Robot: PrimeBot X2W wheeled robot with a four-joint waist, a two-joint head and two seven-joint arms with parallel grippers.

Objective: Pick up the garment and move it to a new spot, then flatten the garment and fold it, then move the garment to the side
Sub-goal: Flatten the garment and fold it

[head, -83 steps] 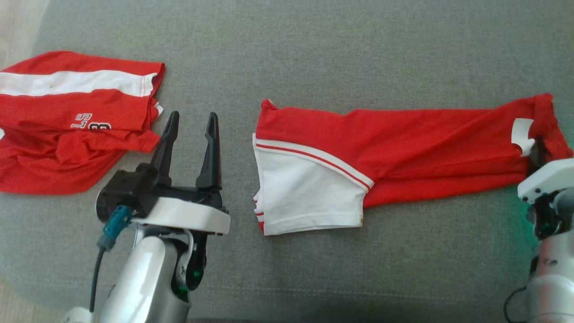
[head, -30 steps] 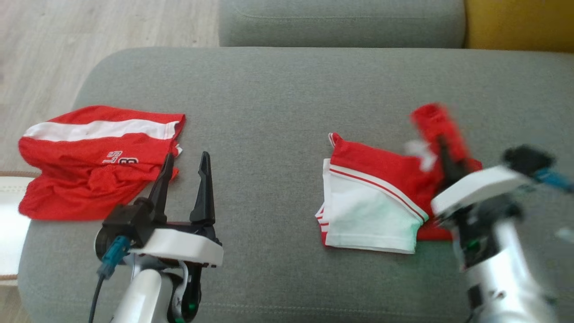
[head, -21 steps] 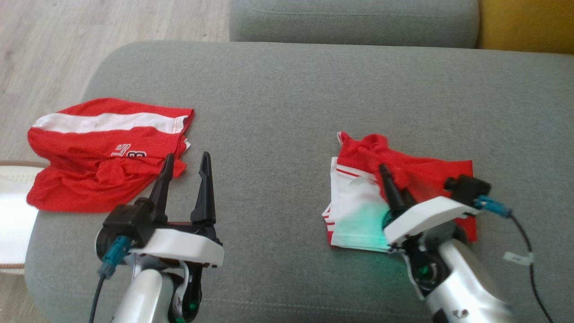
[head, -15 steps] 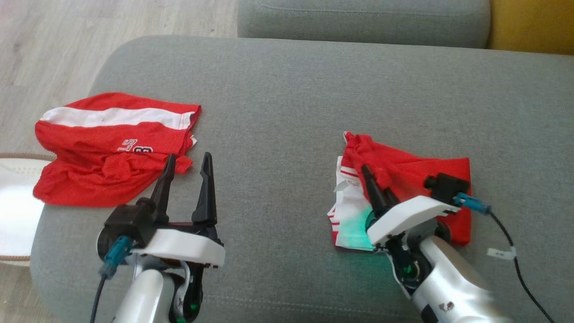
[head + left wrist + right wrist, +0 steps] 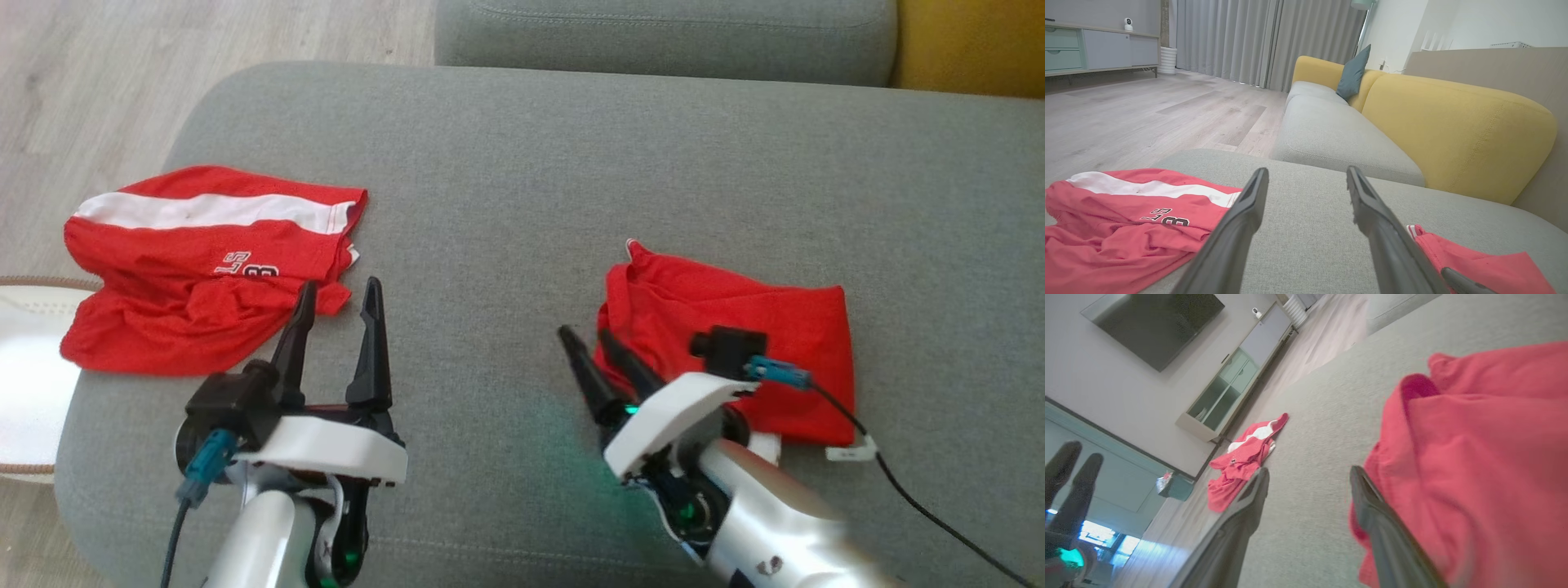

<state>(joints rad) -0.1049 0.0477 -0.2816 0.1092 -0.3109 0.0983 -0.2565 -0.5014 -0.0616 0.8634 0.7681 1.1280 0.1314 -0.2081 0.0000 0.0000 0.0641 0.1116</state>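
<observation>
Now, near the grey cushion's point(image 5: 506, 163) front edge, the left gripper point(image 5: 340, 284) and right gripper point(image 5: 585, 332) both gape empty. Just beyond, right of the cushion's middle, lies the folded garment point(image 5: 735, 327); pinching only its top layer could undo the fold during the sideways move.

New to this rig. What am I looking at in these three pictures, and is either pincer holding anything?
This is a wheeled robot with two arms, each ending in a two-fingered pincer. One picture looks down from a camera on its head. The other two come from cameras on the wrists, each looking along that arm's own fingers. On the grey sofa cushion lie two garments: a folded red garment to the robot's right and a striped red garment to its left. The left pincer is open beside the striped one. The right pincer is open at the folded garment's left edge. Neither holds anything.
</observation>
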